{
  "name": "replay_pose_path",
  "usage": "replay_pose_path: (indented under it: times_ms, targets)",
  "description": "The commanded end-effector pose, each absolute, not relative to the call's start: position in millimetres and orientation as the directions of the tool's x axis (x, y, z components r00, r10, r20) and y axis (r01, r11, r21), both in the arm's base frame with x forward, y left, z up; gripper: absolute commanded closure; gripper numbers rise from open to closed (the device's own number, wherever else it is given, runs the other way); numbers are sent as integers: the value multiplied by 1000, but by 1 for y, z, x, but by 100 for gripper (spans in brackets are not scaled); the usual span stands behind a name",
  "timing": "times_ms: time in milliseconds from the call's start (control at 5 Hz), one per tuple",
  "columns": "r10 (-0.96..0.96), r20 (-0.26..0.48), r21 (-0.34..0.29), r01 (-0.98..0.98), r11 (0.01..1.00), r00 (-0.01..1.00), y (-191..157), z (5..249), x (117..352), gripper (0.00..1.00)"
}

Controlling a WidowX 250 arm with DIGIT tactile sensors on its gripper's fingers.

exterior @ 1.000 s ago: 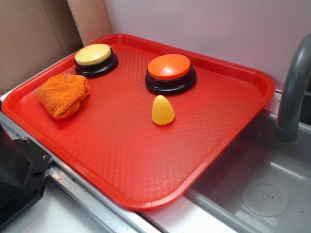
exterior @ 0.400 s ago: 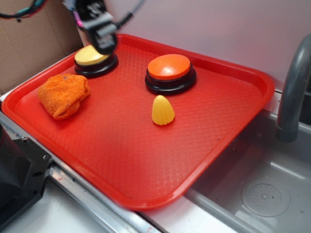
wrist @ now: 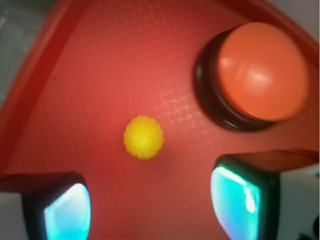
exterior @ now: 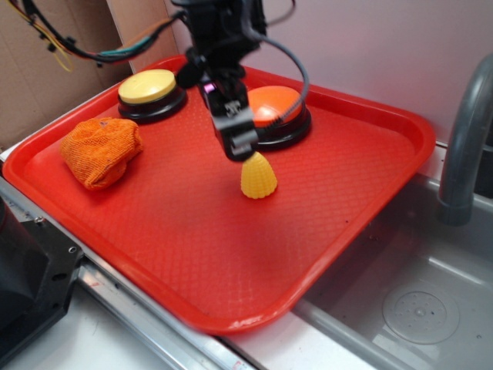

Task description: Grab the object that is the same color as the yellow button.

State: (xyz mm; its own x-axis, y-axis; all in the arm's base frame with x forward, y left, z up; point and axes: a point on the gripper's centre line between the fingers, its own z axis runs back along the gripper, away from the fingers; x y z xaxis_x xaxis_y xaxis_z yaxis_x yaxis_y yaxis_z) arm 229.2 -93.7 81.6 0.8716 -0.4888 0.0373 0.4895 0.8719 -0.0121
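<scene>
Progress so far: nothing grabbed. End effector (wrist: 145, 205) hangs spread open above the small bumpy yellow plastic cone (exterior: 258, 176), which sits mid red plastic tray (exterior: 192, 254), just beside the orange-domed button (exterior: 269, 116). Descent and closing remain.

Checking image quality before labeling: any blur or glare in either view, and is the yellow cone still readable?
Exterior view: mostly sharp, the gripper slightly soft, the yellow cone crisp, kernel texture visible. Wrist view: soft overall, the cone a blurry yellow disc seen from above, a glare patch on the orange button, faint sheen on the tray beside it, and the fingers out of focus with a cyan glow.
</scene>
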Motion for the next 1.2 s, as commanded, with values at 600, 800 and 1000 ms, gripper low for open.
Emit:
replay_pose_path:
  times_ms: [600, 800, 1000]
  targets:
    - [-404, 47, 10, 404, 915, 914, -101, 78, 232, 0]
    - [-354, 32, 10, 354, 935, 935, -103, 64, 237, 0]
    - [-325, -11, -8, 324, 946, 946, -108, 44, 242, 0]
